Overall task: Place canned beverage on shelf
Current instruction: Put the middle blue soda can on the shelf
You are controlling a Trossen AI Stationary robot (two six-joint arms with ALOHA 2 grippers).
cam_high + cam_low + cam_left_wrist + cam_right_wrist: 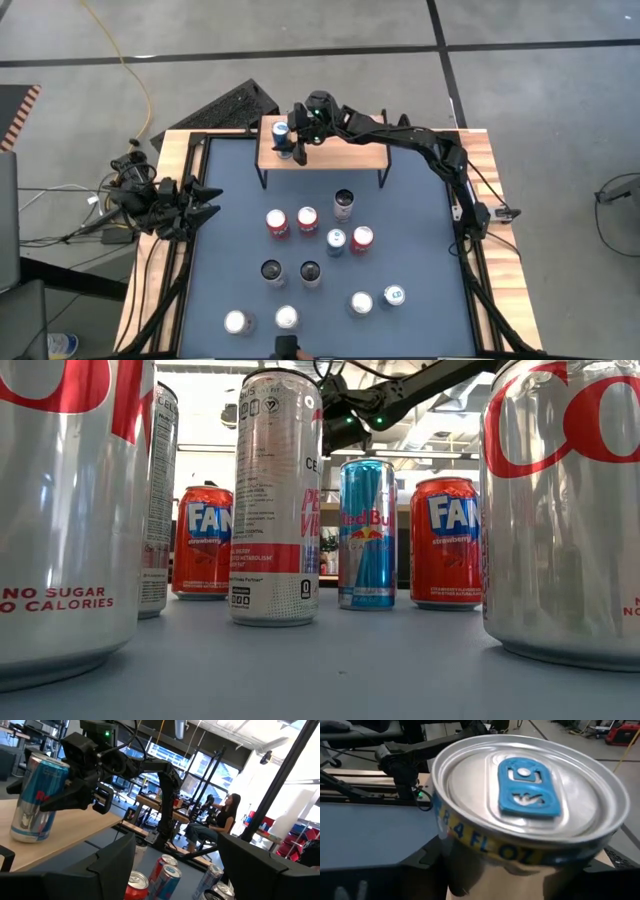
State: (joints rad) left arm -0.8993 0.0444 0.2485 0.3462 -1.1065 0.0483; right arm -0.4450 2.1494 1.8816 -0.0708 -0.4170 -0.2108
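The can [283, 135] stands upright on the shelf [345, 155], between the right jaws [291, 139], which are partly opened around it. The jaws should be opened fully and drawn straight back, so the can is not tipped. The left jaws [205, 200] are held open and empty beside the table [420, 260].

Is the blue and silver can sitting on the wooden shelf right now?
Yes, in the left wrist view the blue and silver can stands upright on the wooden shelf, with the right end effector around it.

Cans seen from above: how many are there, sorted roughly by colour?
Red cans: 3
Blue can on the shelf: 1
Other cans on the table: 8
Total: 12
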